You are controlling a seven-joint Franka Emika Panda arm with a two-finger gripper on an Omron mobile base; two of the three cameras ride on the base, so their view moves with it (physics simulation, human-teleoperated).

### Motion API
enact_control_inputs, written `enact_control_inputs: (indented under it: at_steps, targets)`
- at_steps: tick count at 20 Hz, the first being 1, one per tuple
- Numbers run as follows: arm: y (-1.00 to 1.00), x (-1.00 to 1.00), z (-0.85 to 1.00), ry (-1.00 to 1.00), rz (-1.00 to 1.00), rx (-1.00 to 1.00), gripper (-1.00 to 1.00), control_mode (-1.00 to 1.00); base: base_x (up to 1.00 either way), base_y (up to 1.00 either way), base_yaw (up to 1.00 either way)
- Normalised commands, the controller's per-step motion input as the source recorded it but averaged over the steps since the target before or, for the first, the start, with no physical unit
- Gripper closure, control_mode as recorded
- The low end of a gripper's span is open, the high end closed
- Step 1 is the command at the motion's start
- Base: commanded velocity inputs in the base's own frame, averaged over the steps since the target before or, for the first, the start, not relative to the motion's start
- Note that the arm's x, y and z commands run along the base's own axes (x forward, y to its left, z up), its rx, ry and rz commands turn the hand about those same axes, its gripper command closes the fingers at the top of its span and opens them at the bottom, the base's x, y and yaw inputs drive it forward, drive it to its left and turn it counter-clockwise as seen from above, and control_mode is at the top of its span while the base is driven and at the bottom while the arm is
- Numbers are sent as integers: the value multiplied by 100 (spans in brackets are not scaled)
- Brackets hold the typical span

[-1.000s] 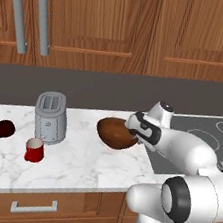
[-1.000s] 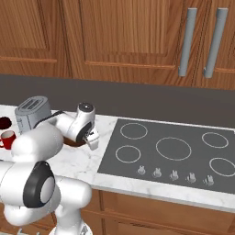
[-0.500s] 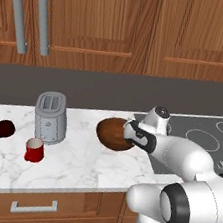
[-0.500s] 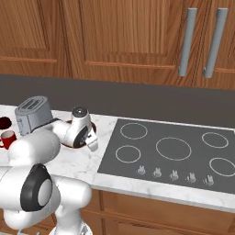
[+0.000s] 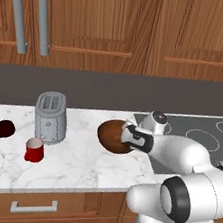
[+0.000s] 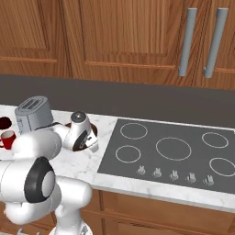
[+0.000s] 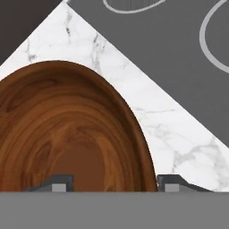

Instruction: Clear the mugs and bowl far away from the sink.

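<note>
Hand now spread, fingertips straddling rim of wide brown wooden bowl; half second ago we see it still nearing that rim. We judge bowl about to be gripped. Bowl sits on white marble bench just beside black glass stovetop; sink unseen. Bowl inside glossy, ringed grain. Bright red mug and rounder dark maroon mug remain near ribbed silver toaster.

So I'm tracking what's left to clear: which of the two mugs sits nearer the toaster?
The bright red mug, just in front of the toaster. The dark maroon mug stands farther off, to the toaster's left, rounder and darker.
</note>
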Motion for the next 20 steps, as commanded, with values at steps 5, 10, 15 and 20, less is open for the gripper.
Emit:
enact_control_inputs:
  at_steps: [5, 10, 15, 20]
  targets:
    - [0, 13, 0, -4, 0, 0, -100, -100, 0, 0, 0]
    - [0, 1, 9, -10, 0, 0, -100, -100, 0, 0, 0]
    - [-7, -31, 40, -22, 0, 4, -100, -100, 0, 0, 0]
    - [-2, -36, 46, -23, 3, 2, -100, -100, 0, 0, 0]
